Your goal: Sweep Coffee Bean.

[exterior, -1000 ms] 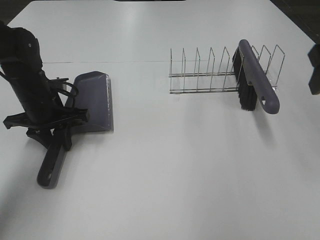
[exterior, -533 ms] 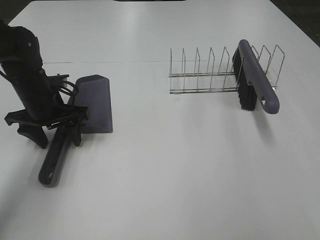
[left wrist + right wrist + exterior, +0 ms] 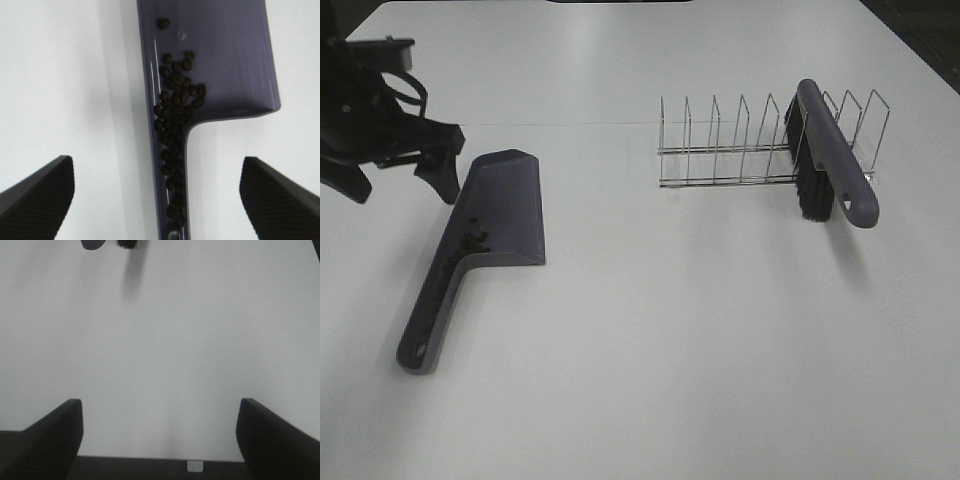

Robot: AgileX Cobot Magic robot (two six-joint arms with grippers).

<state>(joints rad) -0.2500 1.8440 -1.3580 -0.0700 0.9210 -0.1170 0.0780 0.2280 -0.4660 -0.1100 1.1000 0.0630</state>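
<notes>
The purple dustpan (image 3: 498,210) lies flat on the white surface (image 3: 670,330) near its left edge, scoop toward the far side and its long handle running back toward the near edge. The coffee beans sit inside the pan: a loose dark clump gathered along the side wall of the scoop where it narrows, with a trail of beans running down into the channel of the handle and a single bean apart from the rest farther up the scoop. From the high camera they show only as a small dark speckle (image 3: 475,232) near the throat of the pan. The left end effector (image 3: 400,178) hangs above the surface just beyond the far left side of the scoop, its fingers spread wide apart and holding nothing; the wrist view looks straight down on the pan between the two dark fingertips (image 3: 37,187). The right end effector (image 3: 160,432) is out of the high camera's sight; in its own view its fingers stand wide apart over bare surface, empty. Toward the far right side a wire rack (image 3: 750,145) stands, with a purple-handled brush (image 3: 830,165) resting across it, black bristles pointing down.
</notes>
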